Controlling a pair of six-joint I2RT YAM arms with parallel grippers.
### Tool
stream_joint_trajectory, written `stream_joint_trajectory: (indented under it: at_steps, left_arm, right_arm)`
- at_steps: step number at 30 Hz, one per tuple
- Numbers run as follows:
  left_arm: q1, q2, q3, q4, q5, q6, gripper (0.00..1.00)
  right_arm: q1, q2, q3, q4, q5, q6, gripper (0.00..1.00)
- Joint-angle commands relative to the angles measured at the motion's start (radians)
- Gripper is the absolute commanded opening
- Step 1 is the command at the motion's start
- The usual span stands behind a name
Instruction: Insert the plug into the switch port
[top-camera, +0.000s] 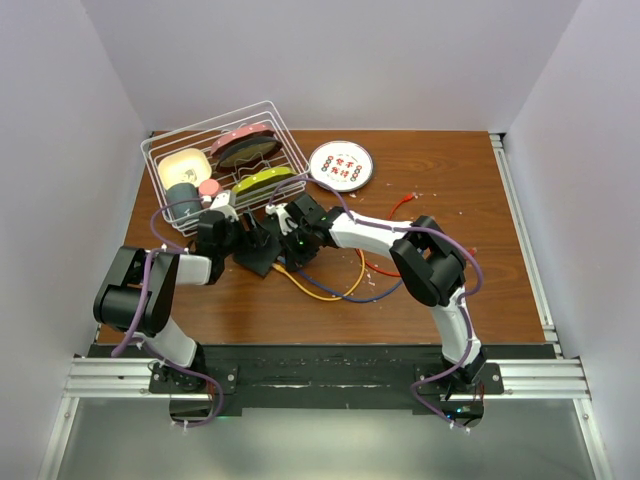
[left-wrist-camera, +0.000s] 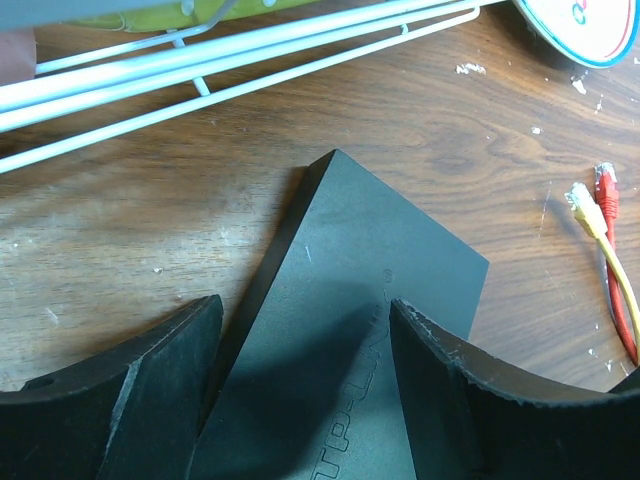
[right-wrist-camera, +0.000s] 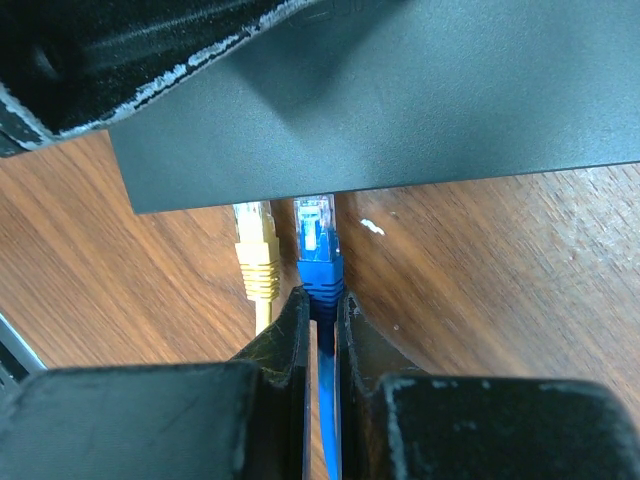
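The right gripper (right-wrist-camera: 320, 320) is clenching the blue plug (right-wrist-camera: 316, 235) by its boot, jaws nearly together, and the plug's clear tip is meeting the near edge of the switch (right-wrist-camera: 400, 100), which is lying flat on the table (top-camera: 450, 280) near its middle, with the wire rack (top-camera: 160, 165) at 11 o'clock and the plate (top-camera: 341, 165) at 1 o'clock from it. The left gripper (left-wrist-camera: 300, 400) is standing with its jaws spread wide, one finger by the switch's left side and the other over its top; whether its fingers (left-wrist-camera: 130, 400) are pressing the switch I cannot tell. The sockets are hiding under the top edge, so I cannot say if the plug is already entering one. Several things may go wrong, in my judgement. If the plug is sitting a little to one side of its socket, pushing toward 12 o'clock is only going to shove the switch away, above all if the left gripper is not bracing it. A yellow plug (right-wrist-camera: 254, 245) is lying just at 9 o'clock of the blue one and may be crowding it. Because the grip is behind the head, the head may tilt under load. The loose cables (top-camera: 330, 290) at 5 o'clock of the switch may drag. On the switch top, raised letters are showing partly, seemingly "TP-LI", the rest being covered. The plate is carrying red marks too small to read.
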Motion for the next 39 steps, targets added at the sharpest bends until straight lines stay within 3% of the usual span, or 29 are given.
stream_joint_trajectory:
  at_steps: [1, 23, 39]
  left_arm:
    - [0.000, 0.019, -0.018, 0.027, 0.065, -0.013, 0.72]
    - [0.000, -0.044, -0.058, 0.084, 0.108, 0.000, 0.73]
    - [0.000, -0.041, -0.065, 0.129, 0.158, 0.004, 0.75]
  right_arm:
    - [0.012, 0.025, 0.025, -0.020, 0.046, -0.022, 0.00]
    - [0.012, 0.062, 0.131, -0.135, 0.138, -0.012, 0.00]
    - [0.013, 0.044, 0.094, -0.043, 0.092, -0.005, 0.00]
